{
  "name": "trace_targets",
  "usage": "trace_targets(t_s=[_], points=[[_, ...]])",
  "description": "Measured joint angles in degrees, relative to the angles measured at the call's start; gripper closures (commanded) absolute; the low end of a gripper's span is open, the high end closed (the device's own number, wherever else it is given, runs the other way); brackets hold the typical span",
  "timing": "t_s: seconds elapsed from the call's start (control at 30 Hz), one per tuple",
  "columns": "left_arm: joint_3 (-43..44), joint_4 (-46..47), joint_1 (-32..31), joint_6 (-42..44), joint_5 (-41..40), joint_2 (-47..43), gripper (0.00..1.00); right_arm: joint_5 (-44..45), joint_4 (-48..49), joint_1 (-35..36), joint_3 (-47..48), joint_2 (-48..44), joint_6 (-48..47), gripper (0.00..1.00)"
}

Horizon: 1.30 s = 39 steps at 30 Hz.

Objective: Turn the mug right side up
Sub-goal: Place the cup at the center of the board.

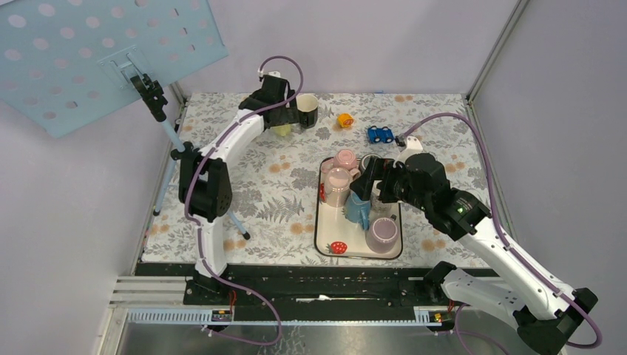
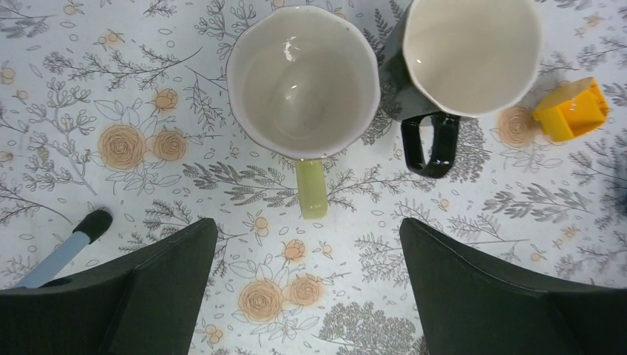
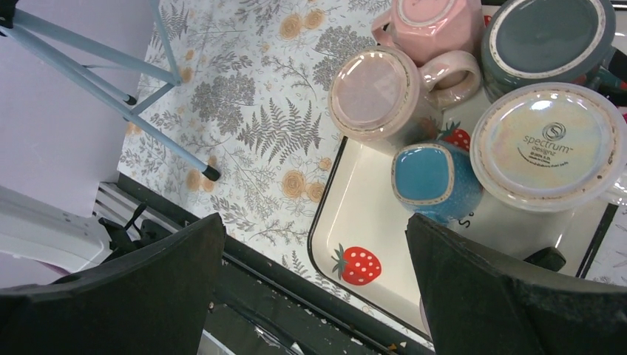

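Left wrist view looks straight down into the green-handled mug [image 2: 303,81], which stands mouth up on the flowered table cloth [image 2: 111,89], its handle pointing back toward the left gripper [image 2: 307,237]. That gripper's jaws are spread wide and hold nothing. A black mug [image 2: 473,52] stands just beside it, also upright, so this one looks done. What is left, by my reckoning, is on the strawberry tray [image 3: 347,214]. Six mugs sit base-up there, among them a small blue mug [image 3: 432,177] pressed between a pink mug [image 3: 370,92] and a pearly mug [image 3: 551,144]. The right gripper [image 3: 314,222] hovers above the tray, its jaws also wide apart and empty. These look like glazed ceramic: rigid, moderately heavy, slick to rubber pads, and liable to chip if knocked against a neighbour. With the rims face down, I judge the outer wall or the handle the best place to take hold (the blue mug's handle is hidden from here). The crowding leaves little room for fingers.
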Motion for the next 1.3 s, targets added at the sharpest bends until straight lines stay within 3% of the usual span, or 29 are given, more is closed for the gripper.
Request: trace_targets(t_s=[0.47,0.9,1.3], points=[[-9.4,0.9,-5.4,0.0,0.6,-13.1,0.01,3.1,-5.9,0.0,-1.0,-0.5,1.8,0.0],[-20.2,1.6,-11.5,-0.4,8.9,-24.6,0.01,10.3,-16.9,0.0,-2.1,1.7,4.7,0.0],[-26.7,2.5,-14.7,-2.4,15.0,-32.1,0.01,10.9,-17.9,0.2,-6.2,5.5,5.6,0.0]])
